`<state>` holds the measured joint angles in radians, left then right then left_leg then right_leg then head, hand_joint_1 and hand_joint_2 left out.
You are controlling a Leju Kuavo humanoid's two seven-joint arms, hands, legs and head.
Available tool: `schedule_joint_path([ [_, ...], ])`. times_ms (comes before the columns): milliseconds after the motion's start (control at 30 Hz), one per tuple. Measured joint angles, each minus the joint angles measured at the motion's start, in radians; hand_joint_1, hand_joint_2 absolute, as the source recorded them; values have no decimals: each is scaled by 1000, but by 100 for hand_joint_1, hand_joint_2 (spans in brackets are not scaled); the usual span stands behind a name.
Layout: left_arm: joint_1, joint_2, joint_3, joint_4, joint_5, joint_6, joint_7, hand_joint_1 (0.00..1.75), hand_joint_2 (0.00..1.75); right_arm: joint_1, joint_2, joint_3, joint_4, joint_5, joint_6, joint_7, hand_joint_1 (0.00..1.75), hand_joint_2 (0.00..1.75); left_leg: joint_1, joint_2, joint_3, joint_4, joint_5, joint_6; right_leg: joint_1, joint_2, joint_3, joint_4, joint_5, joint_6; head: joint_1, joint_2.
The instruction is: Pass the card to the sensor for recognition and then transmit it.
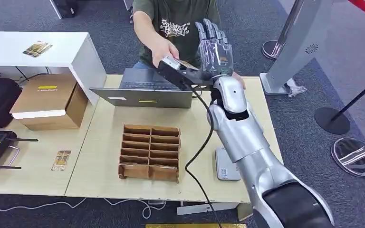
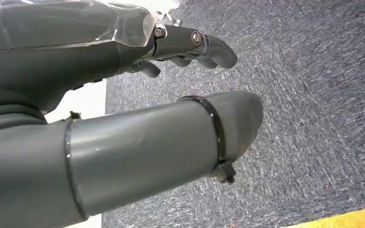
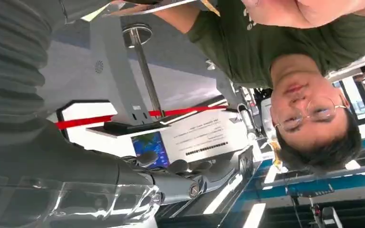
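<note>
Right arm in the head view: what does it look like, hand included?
The right arm has smooth silver shells, with a black cover near the shoulder. A black cable hangs along it from the wrist. The right hand is grey with dark segmented fingers under a clear glossy film. The left hand looks matte grey, with a black zip tie around its thumb.

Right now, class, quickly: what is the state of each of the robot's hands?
Left hand: hangs over the carpet, fingers apart, holding nothing; open.
Right hand: raised near the person's hand, fingers spread upward, empty; open.
</note>
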<state>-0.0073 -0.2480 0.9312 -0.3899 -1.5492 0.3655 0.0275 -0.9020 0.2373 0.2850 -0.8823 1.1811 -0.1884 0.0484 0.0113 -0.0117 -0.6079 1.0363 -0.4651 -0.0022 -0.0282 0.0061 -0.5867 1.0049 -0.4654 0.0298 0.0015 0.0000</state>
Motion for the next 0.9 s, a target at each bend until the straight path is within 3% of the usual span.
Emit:
schedule_joint_path([
  [367, 1, 1, 3, 0, 0, -20, 0, 0, 0, 2, -2, 17, -13, 19, 0, 0, 0, 175, 0, 0, 0, 0, 0, 0, 0, 0, -1, 0, 0, 0, 0, 0],
  [433, 1, 1, 3, 0, 0, -22, 0, 0, 0, 7, -3, 15, -28, 13, 2, 0, 10, 175, 0, 0, 0, 0, 0, 0, 0, 0, -1, 0, 0, 0, 0, 0],
  [467, 1, 1, 4, 0, 0, -22, 0, 0, 0, 10, -4, 13, -37, 11, 2, 0, 112, 175, 0, 0, 0, 0, 0, 0, 0, 0, -1, 0, 0, 0, 0, 0],
  [500, 1, 1, 4, 0, 0, -24, 0, 0, 0, 14, -5, 11, -45, 10, 3, 0, 175, 175, 0, 0, 0, 0, 0, 0, 0, 0, -1, 0, 0, 0, 0, 0],
  [900, 2, 1, 4, 0, 0, -32, 0, 0, 0, 44, -13, -18, -105, 15, 4, -5, 175, 175, 0, 0, 0, 0, 0, 0, 0, 0, -1, 0, 0, 0, 0, 0],
])
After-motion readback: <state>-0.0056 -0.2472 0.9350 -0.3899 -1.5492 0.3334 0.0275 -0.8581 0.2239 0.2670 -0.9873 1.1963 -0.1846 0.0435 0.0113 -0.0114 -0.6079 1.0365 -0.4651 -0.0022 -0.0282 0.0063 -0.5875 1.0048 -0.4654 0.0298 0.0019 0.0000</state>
